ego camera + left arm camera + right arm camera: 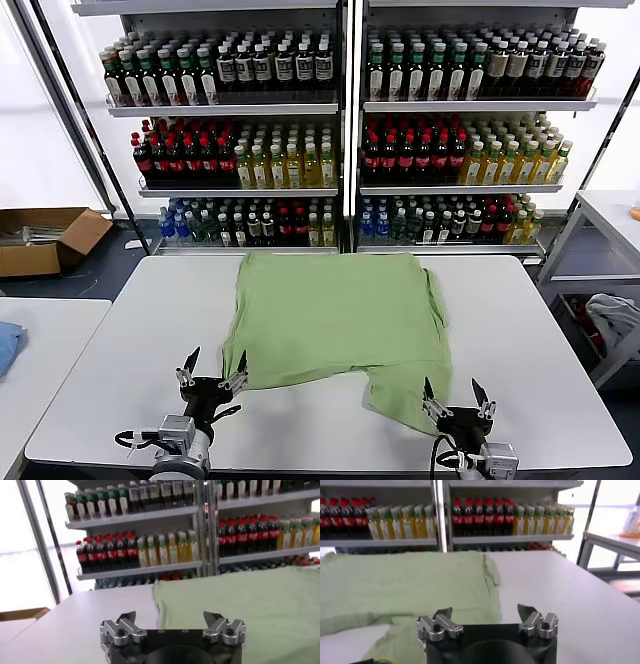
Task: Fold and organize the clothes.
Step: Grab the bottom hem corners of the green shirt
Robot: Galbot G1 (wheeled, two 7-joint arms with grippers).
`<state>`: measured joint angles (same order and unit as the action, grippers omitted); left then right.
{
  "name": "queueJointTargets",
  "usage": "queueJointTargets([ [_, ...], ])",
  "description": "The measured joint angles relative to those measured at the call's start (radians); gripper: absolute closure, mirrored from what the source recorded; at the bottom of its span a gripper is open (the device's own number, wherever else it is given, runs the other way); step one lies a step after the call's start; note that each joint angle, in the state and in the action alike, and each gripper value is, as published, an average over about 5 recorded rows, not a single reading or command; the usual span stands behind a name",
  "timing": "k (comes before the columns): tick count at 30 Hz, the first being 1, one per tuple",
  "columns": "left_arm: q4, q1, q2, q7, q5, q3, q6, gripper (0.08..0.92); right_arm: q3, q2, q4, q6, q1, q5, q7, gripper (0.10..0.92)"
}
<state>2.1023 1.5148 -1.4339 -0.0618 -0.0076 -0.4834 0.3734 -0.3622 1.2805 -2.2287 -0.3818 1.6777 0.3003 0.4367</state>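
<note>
Your shirt (335, 325) lies spread on the surface (540, 340), partly folded at most; one flap trails toward the right gripper (456, 397). Left gripper (212, 372) waits at its near edge. Both jaws stand apart, empty. Folding remains.

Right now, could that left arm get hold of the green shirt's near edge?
Probably yes. The left gripper hangs open just at the shirt's near left corner, with only bare table around it and nothing between them.

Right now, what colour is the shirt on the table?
Plain light green shirt, no print visible on the upward side; clearest in the head view.
</note>
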Motion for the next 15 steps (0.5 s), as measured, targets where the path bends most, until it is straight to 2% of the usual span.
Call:
queueJointTargets([
  [15,-0.049,-0.013,0.025,0.016,-0.015,-0.001,0.055,0.177,0.054,0.03,0.029,-0.023,-0.003,-0.013,0.035,0.203],
])
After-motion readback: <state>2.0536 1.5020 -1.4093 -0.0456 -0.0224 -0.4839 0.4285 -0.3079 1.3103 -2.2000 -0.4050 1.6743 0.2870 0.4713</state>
